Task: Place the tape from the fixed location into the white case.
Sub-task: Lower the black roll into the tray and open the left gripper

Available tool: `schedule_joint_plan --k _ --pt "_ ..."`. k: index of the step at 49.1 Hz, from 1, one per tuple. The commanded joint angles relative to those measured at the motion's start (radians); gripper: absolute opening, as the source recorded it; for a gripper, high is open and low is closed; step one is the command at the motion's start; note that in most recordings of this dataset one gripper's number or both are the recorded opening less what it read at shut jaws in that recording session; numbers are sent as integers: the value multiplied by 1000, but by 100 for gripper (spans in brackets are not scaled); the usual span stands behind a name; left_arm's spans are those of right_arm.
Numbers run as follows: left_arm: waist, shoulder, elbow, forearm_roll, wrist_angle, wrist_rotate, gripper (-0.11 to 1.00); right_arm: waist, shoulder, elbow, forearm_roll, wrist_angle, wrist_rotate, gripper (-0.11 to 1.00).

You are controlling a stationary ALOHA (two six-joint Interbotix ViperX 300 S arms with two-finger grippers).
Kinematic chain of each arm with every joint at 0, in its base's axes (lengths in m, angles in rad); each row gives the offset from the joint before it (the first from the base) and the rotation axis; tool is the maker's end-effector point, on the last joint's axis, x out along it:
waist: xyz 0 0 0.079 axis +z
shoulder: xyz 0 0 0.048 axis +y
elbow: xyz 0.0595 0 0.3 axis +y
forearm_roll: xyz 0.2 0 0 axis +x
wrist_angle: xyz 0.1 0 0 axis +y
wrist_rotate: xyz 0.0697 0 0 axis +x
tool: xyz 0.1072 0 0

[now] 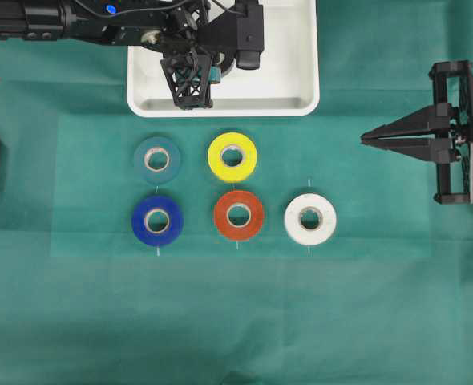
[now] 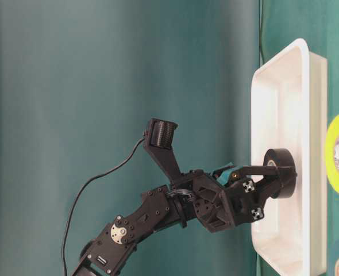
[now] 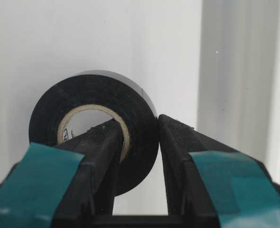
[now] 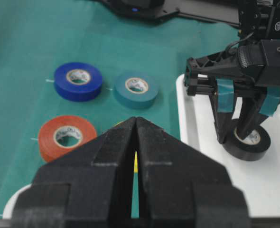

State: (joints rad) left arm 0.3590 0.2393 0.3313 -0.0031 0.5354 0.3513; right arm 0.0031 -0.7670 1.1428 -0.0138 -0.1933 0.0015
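Observation:
The black tape with a pale core lies flat on the floor of the white case. My left gripper is shut on its wall, one finger in the core and the other pressed on the outside. The table-level view shows the tape against the case floor. The right wrist view shows it inside the case under the left fingers. From overhead the left gripper hides the tape. My right gripper is shut and empty at the far right, also seen in its wrist view.
Several rolls lie on the green cloth in front of the case: teal, yellow, dark blue, red-orange and white. The left arm reaches in from the upper left.

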Motion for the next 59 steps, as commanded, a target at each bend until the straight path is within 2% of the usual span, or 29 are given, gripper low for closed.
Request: schedule_joint_plan --k 1,24,26,33,36,43,59 --pt "2 -21 -12 0 -6 0 22 2 2 -15 3 -11 0 0" --pt "2 -23 -11 0 17 -5 23 2 3 -15 3 -11 0 0" --pt "2 -23 -11 0 15 -5 32 0 3 -17 3 -11 0 0" --pt "2 -25 -11 0 15 -6 76 2 3 -15 3 -11 2 0" --pt "2 -28 -11 0 15 -6 89 2 3 -17 3 -11 2 0" --pt "2 -34 -11 0 15 -6 81 2 3 -17 3 -12 2 0" --pt "-2 -63 -15 0 41 -8 82 2 3 -17 3 -11 2 0"
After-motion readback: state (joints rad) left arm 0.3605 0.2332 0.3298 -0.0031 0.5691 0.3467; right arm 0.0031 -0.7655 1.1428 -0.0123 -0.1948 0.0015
